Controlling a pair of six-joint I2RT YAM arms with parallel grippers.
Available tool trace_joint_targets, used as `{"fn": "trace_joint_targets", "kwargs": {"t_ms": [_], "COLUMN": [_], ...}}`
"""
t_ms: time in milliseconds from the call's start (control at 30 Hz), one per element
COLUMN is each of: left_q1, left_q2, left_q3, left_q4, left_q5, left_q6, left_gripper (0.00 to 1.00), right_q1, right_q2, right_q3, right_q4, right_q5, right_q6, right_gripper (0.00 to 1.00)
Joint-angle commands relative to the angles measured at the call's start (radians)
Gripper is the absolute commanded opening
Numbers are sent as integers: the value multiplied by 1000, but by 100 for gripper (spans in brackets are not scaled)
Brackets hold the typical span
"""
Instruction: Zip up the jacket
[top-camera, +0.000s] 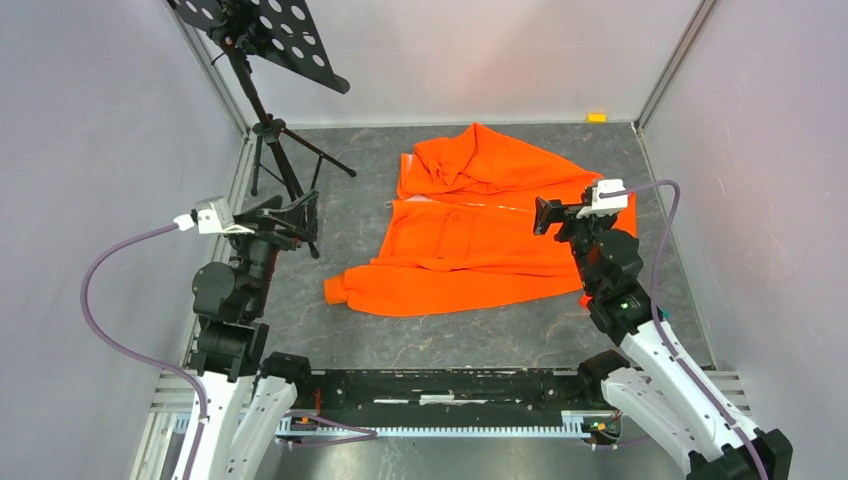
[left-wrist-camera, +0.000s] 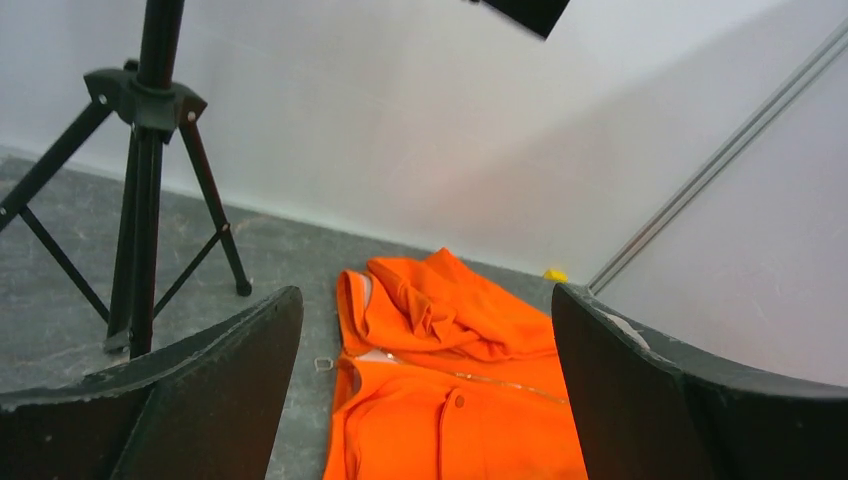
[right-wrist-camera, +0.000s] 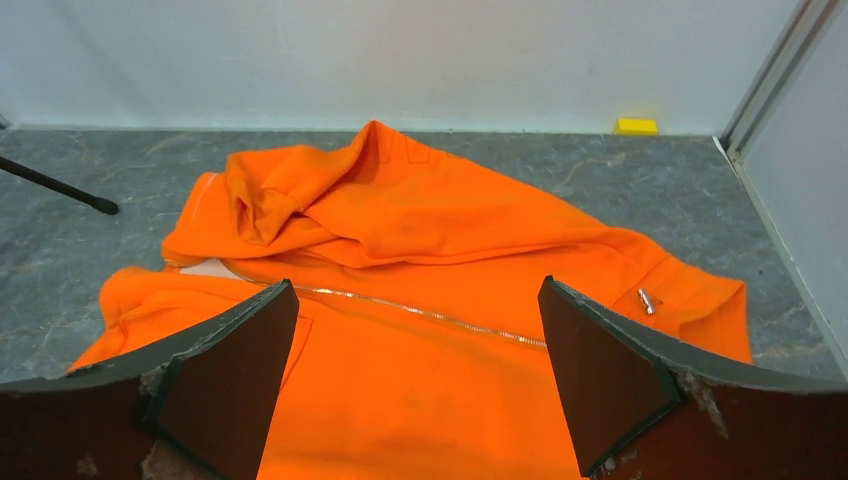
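The bright orange jacket lies flat on the grey table, its upper part bunched toward the back, one sleeve reaching left. A thin light zipper runs across its front, with pale lining at the left end and a small metal pull at the right end. My left gripper hovers open left of the jacket, apart from it. In the left wrist view the jacket shows between the wide jaws of that gripper. My right gripper hangs open above the jacket's right part; the right wrist view has the gripper empty over the zipper.
A black tripod stand with a perforated plate stands at the back left, its legs close to my left gripper. A small yellow block lies by the back wall. Pale walls enclose the table on three sides.
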Motion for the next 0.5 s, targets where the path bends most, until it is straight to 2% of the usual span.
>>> {"fn": "trace_joint_targets", "kwargs": {"t_ms": [0, 133, 233, 400, 467], "left_q1": [7, 7, 7, 7, 7], "left_q2": [59, 164, 252, 428, 487], "left_q3": [-5, 31, 50, 35, 20], "left_q4": [-80, -171, -238, -232, -208], "left_q5": [61, 109, 142, 306, 341], "left_q6": [-6, -44, -79, -115, -142], "left_gripper": [100, 100, 100, 100, 100], "right_q1": [1, -1, -8, -11, 17], "right_q2": [73, 172, 257, 460, 583], "right_q3": [16, 36, 42, 71, 122], "right_q4": [-13, -22, -42, 88, 126], "right_q5": [73, -77, -153, -542, -627], "right_q6": [42, 88, 222, 218, 235], "right_gripper": [98, 98, 98, 98, 98]}}
